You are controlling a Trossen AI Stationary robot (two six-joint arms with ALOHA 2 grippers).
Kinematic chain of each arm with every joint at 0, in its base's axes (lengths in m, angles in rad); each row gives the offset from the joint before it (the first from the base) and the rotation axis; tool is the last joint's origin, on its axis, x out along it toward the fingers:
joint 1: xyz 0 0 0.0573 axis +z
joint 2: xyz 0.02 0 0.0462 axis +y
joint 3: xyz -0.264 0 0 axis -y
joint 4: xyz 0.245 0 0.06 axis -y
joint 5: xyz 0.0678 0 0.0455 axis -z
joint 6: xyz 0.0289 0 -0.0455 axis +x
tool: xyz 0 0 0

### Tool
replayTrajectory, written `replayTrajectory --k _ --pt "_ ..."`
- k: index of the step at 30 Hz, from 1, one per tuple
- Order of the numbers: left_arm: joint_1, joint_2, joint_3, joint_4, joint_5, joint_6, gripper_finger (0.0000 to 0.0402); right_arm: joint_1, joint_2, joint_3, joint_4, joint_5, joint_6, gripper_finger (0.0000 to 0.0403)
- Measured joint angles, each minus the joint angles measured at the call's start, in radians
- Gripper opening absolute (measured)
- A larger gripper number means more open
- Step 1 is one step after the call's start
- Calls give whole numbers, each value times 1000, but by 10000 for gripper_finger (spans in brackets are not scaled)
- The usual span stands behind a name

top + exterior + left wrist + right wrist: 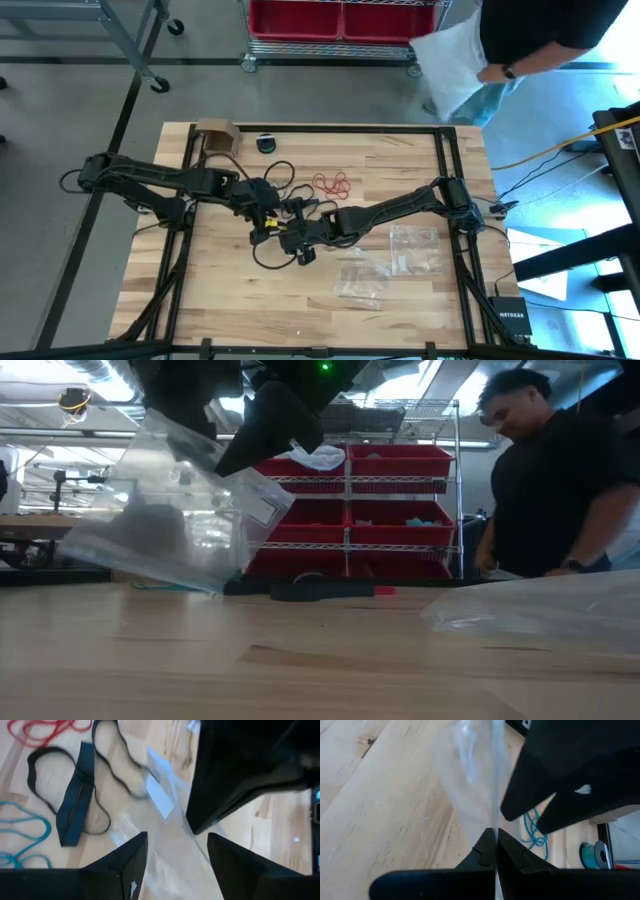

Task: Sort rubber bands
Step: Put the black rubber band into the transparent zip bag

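A clear zip bag hangs in the air near the table's middle, with my right gripper shut on it. My left gripper is open, one finger on each side of the same bag; I cannot tell whether they touch it. Under and beside the grippers lie black rubber bands, teal ones and red ones on the wood. From above, the red rubber bands lie just beyond both grippers. My right gripper pinches an edge of the clear bag between its two shut fingers, which slant downward from the table's right side. The bag runs on beyond the fingertips as a thin sheet seen edge-on. In the low view it hangs tilted above the table.
Two more clear bags lie flat on the near right of the table. A cardboard box and a small roll sit at the far edge. A person stands beyond the far right corner, by shelves of red bins.
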Motion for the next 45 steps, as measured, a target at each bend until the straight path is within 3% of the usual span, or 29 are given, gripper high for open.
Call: replayTrajectory --k 5,8,11,15,17,22,32,37,45 --pt "-22 24 0 -14 3 14 195 0 0 0 10 0 16 0" --pt "-23 29 0 -6 1 9 173 0 0 0 8 0 17 0" --pt "-23 42 0 -4 -1 0 127 0 0 0 9 1 17 0" --pt "-25 50 0 -1 -22 -5 32 0 0 0 16 0 14 0" --pt "-25 50 0 -27 -52 -5 11 0 0 0 18 -3 11 0" --pt "-24 38 0 -127 -183 0 2 1 0 0 8 -44 2 0" --pt "-21 -32 1 -139 -407 40 1 -3 0 0 4 -105 15 0" --pt "-21 -46 1 -127 -469 51 0 -3 0 0 4 -105 26 0" --pt "-42 -44 1 -107 -474 77 0 -18 0 0 -2 -124 88 0"
